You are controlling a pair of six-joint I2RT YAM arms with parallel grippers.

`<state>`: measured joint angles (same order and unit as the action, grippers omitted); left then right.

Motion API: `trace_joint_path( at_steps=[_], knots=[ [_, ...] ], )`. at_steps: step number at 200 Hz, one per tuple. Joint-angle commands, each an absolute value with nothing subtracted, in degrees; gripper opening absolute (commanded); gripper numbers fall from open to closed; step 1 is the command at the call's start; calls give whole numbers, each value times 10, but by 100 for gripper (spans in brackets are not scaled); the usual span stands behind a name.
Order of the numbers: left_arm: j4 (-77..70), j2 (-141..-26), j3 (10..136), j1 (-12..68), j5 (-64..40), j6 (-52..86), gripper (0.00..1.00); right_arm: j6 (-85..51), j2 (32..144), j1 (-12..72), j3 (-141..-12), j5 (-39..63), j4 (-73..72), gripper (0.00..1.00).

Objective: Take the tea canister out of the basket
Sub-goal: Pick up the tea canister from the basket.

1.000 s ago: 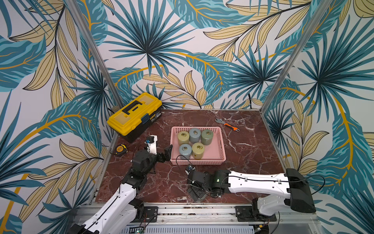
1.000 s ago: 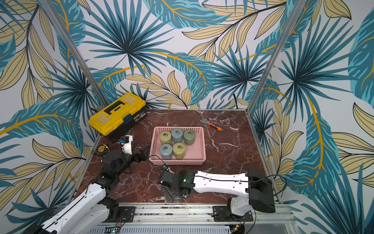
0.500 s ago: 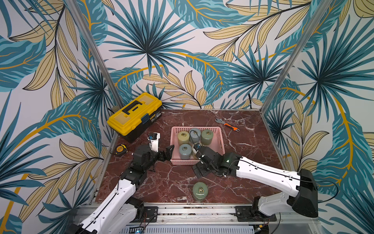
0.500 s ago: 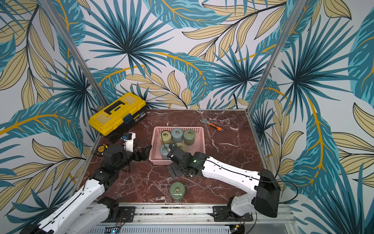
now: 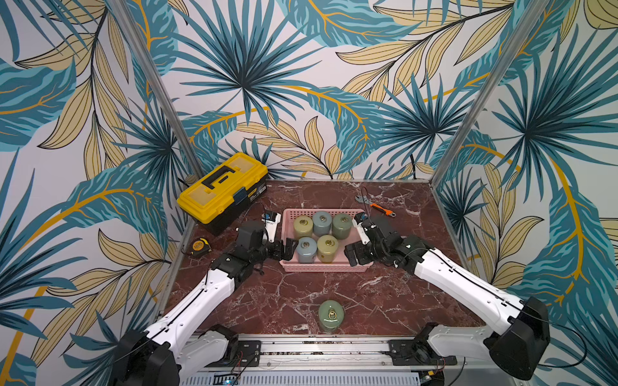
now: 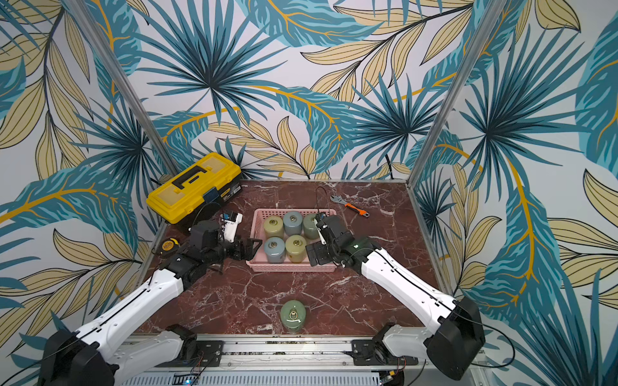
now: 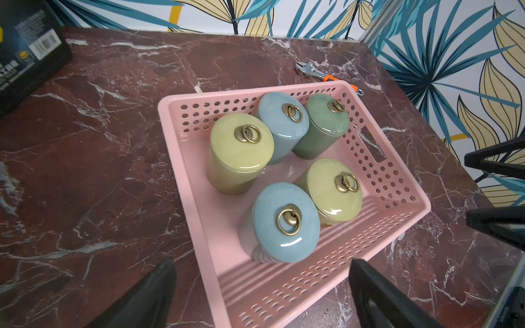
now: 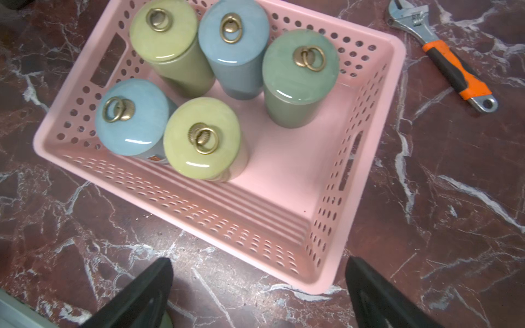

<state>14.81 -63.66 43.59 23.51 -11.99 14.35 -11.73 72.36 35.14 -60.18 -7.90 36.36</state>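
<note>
Five tea canisters stand upright inside the pink basket, each lid carrying a brass ring. Back row, from the left arm's side to the right arm's: back yellow canister, back blue canister, dark green canister. Front row: front blue canister and front yellow canister, close side by side. A sixth, the loose green canister, stands upright on the marble table outside the basket, near the front edge and well apart from both arms. The left gripper sits just beside the basket's left wall, jaws spread wide with nothing held. The right gripper sits at the basket's right front corner, jaws likewise wide and empty; contact with the rim cannot be determined. The yellow toolbox occupies the back left corner, the tape measure lies at the left edge, and the wrench lies behind the basket
</note>
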Motion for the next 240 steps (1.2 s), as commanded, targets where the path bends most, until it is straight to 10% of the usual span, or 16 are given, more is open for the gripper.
trace_joint_path(
  at_steps=[1,240],
  knots=[
    [212,-667,492,257,-104,120,100,-88,702,338,-570,-74,326,99],
    [367,-931,708,372,37,81,100,-66,648,337,-447,-107,186,99]
  ],
)
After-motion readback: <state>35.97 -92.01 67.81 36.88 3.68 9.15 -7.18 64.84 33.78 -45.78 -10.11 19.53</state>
